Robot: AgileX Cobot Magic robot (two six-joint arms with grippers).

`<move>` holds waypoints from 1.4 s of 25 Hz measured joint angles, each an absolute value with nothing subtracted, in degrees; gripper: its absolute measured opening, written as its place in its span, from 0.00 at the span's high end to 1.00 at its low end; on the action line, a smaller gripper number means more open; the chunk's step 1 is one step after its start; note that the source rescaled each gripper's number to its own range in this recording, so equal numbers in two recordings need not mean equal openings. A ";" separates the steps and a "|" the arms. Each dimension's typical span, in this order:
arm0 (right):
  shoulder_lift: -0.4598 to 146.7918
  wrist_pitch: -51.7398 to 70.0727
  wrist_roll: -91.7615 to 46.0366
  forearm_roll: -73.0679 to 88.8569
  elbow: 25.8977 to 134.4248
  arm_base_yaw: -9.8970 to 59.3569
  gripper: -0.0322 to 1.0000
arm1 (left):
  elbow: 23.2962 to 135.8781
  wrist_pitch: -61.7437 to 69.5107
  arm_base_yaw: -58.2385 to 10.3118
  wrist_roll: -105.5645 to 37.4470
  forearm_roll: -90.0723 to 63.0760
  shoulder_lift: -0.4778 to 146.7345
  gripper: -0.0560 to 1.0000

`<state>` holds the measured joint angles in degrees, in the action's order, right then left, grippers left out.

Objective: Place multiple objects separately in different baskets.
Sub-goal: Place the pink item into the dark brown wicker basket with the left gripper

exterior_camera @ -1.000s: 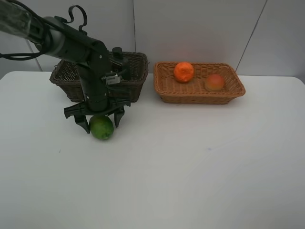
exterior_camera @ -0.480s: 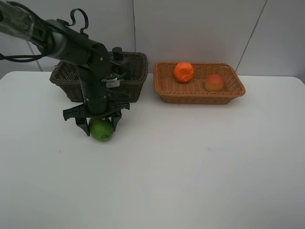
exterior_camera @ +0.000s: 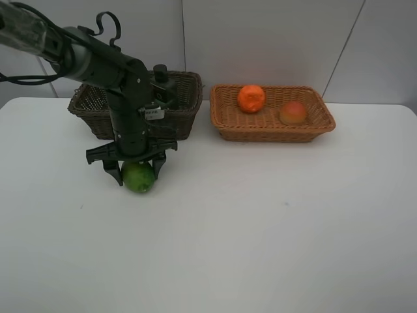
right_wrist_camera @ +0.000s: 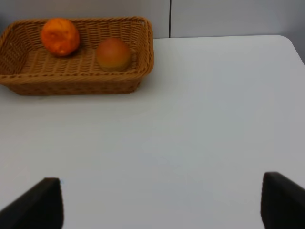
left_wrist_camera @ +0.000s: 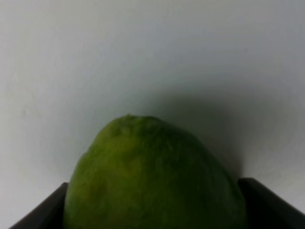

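The green round fruit [exterior_camera: 139,177] lies on the white table in front of the dark brown basket [exterior_camera: 186,117]. My left gripper [exterior_camera: 137,173] points down with a finger on each side of it. In the left wrist view the fruit [left_wrist_camera: 152,176] fills the gap between the fingers of the gripper [left_wrist_camera: 152,191], which press its sides. The orange [exterior_camera: 251,98] and the peach-like fruit [exterior_camera: 294,113] lie in the light tan basket [exterior_camera: 260,134]. My right gripper [right_wrist_camera: 159,191] is open and empty. The pink bottle and purple cup are out of view.
A dark capped thing [exterior_camera: 161,73], perhaps the dark green bottle, stands in the dark basket behind my left arm. The right wrist view shows the tan basket [right_wrist_camera: 71,86] with the orange [right_wrist_camera: 60,36] and the peach-like fruit [right_wrist_camera: 113,54]. Both baskets stand along the table's far edge.
My left gripper's fingers have closed in on the green fruit since one second ago. The last half second shows no further movement.
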<state>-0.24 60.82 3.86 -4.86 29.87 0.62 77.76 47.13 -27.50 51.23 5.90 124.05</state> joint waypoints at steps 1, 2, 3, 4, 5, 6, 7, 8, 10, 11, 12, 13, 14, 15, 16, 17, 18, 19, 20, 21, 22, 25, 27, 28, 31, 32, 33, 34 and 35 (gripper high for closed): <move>-0.24 60.82 3.86 -4.86 29.87 0.62 0.14 | 77.76 47.13 -27.50 50.75 5.90 124.05 0.18; -0.24 60.82 3.86 -4.86 29.87 0.62 0.14 | 77.76 47.13 -27.50 50.35 5.90 124.05 0.18; -0.24 60.82 3.86 -4.86 29.87 0.62 0.14 | 77.76 47.13 -27.50 49.99 5.90 124.05 0.18; -0.24 60.82 3.86 -4.86 29.87 0.62 0.14 | 77.76 47.06 -27.50 49.70 5.90 123.99 0.18; -0.24 60.82 3.86 -4.86 29.87 0.62 0.14 | 77.76 46.78 -27.50 49.36 5.90 123.76 0.18; -0.24 60.82 3.86 -4.86 29.87 0.62 0.14 | 77.76 46.53 -27.50 48.93 5.85 123.41 0.18; -0.24 60.82 3.86 -4.86 29.87 0.62 0.14 | 77.76 46.11 -27.50 48.44 5.69 123.03 0.18; -0.24 60.82 3.86 -4.86 29.87 0.62 0.14 | 77.76 45.52 -27.56 47.70 5.59 122.53 0.18; -0.24 60.82 3.86 -4.86 29.87 0.62 0.14 | 77.76 44.86 -28.03 45.12 5.35 121.54 0.18; -0.24 60.82 3.86 -4.86 29.87 0.62 0.14 | 77.76 44.61 -28.44 43.26 5.34 121.16 0.18; -0.24 60.82 3.86 -4.86 29.87 0.62 0.14 | 77.76 44.31 -28.87 41.22 5.09 120.66 0.18; -0.24 60.82 3.86 -4.86 29.87 0.62 0.14 | 77.76 43.98 -29.33 39.45 4.79 120.21 0.18; -0.24 60.82 3.86 -4.86 29.87 0.62 0.14 | 77.76 43.75 -29.83 37.38 4.52 119.82 0.18; -0.24 60.82 3.86 -4.86 29.87 0.62 0.14 | 77.76 43.68 -30.26 35.28 4.46 119.32 0.18; -0.24 60.82 3.86 -4.86 29.87 0.62 0.14 | 77.76 43.63 -30.47 33.47 4.34 118.85 0.18; -0.24 60.82 3.86 -4.86 29.87 0.62 0.14 | 77.76 43.62 -30.80 31.18 4.09 118.48 0.18; -0.24 60.82 3.86 -4.86 29.87 0.62 0.14 | 77.76 43.62 -31.09 28.68 3.75 118.28 0.18; -0.24 60.82 3.86 -4.86 29.87 0.62 0.14 | 77.76 43.62 -31.34 25.83 3.38 118.10 0.18; -0.24 60.82 3.86 -4.86 29.87 0.62 0.14 | 77.76 43.68 -31.47 23.26 2.95 118.04 0.18; -0.24 60.82 3.86 -4.86 29.87 0.62 0.14 | 77.76 43.81 -31.61 19.98 2.35 118.04 0.18; -0.24 60.82 3.86 -4.86 29.87 0.62 0.14 | 77.76 43.88 -31.85 16.66 1.94 118.04 0.18; -0.24 60.82 3.86 -4.86 29.87 0.62 0.14 | 77.76 43.93 -33.08 7.28 0.47 118.04 0.18; -0.24 60.82 3.86 -4.86 29.87 0.62 0.14 | 77.76 43.93 -33.85 1.63 0.00 118.04 0.18; -0.24 60.82 3.86 -4.86 29.87 0.62 0.14 | 77.76 43.93 -34.35 -1.29 -0.47 118.04 0.18; -0.24 60.82 3.86 -4.86 29.87 0.62 0.14 | 77.76 44.39 -35.16 -8.41 -0.54 118.04 0.18; -0.24 60.82 3.86 -4.86 29.87 0.62 0.14 | 77.76 44.68 -35.41 -10.51 -0.54 118.04 0.18; -0.24 60.82 3.86 -4.86 29.87 0.62 0.14 | 77.76 44.98 -35.46 -12.32 -0.54 118.04 0.18; -0.24 60.82 3.86 -4.86 29.87 0.62 0.14 | 77.76 45.14 -35.53 -13.35 -0.54 118.04 0.18; -0.24 60.82 3.86 -4.86 29.87 0.62 0.14 | 77.76 45.18 -35.53 -14.14 -0.54 118.04 0.18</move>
